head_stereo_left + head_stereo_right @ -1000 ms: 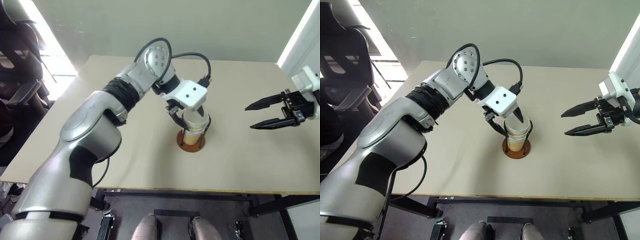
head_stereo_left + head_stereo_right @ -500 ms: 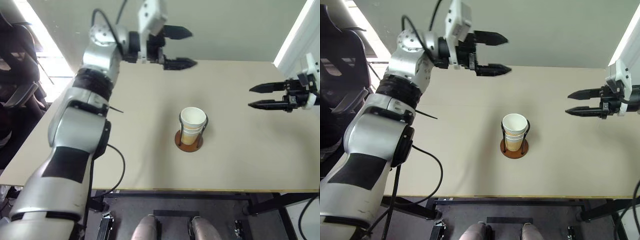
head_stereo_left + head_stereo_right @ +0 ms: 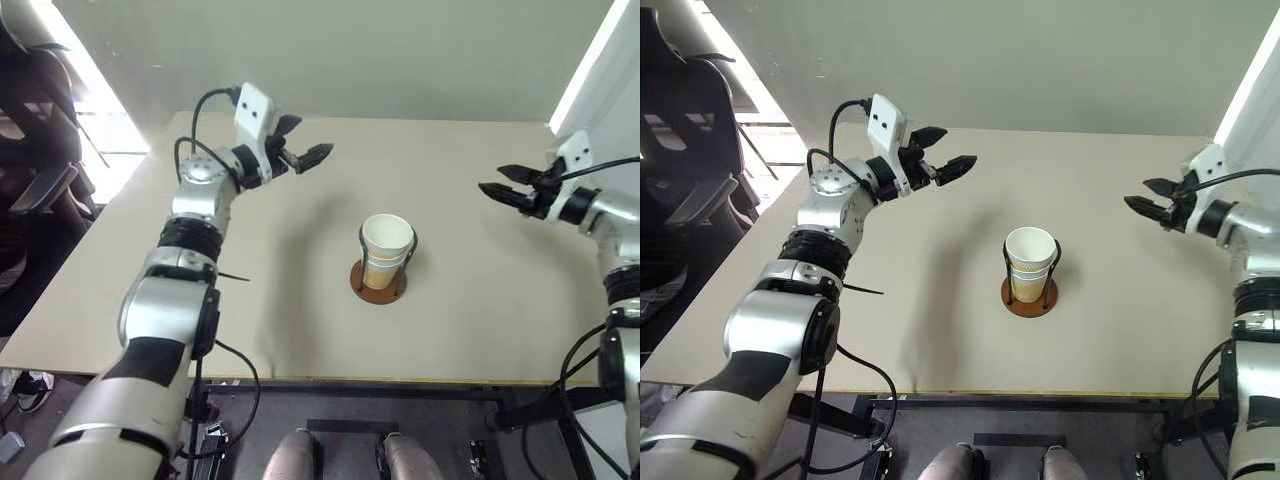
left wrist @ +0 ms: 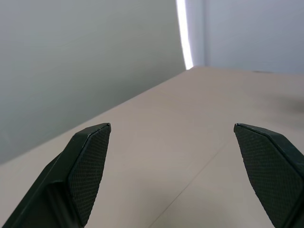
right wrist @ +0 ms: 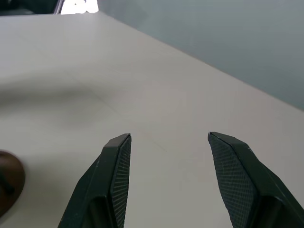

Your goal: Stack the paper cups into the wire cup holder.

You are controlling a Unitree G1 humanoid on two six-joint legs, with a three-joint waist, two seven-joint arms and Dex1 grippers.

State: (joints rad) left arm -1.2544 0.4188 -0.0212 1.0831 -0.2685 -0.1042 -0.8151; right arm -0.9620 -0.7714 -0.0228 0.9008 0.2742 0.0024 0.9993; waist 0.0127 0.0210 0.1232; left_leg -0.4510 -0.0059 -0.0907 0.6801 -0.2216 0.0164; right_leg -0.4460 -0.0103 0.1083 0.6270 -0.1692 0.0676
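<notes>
The table (image 3: 300, 290) is a broad beige top under both arms, running back to a pale grey-green wall (image 3: 400, 50); a black chair (image 3: 30, 150) stands off the table's left edge, beside a bright strip of window light.

The left gripper (image 3: 308, 152) hangs above the far left part of the table, pointing toward the middle, its two black fingers spread wide and grasping nothing; in the left wrist view the textured fingers (image 4: 88, 164) stand far apart with bare tabletop between them.

The right gripper (image 3: 1148, 195) hangs over the right side of the table, pointing inward, likewise released and empty; the right wrist view shows its fingers (image 5: 116, 175) parted over bare table, with a dark brown sliver of the holder's base at the picture's edge.

The paper cups (image 3: 386, 250) sit nested in one upright stack near the middle of the table, well apart from both grippers, white rim uppermost and tan wall below.

The wire cup holder (image 3: 378, 285) carries that stack; its reddish-brown disc lies flat on the table and its thin dark wire loops rise on either side of the cups.
</notes>
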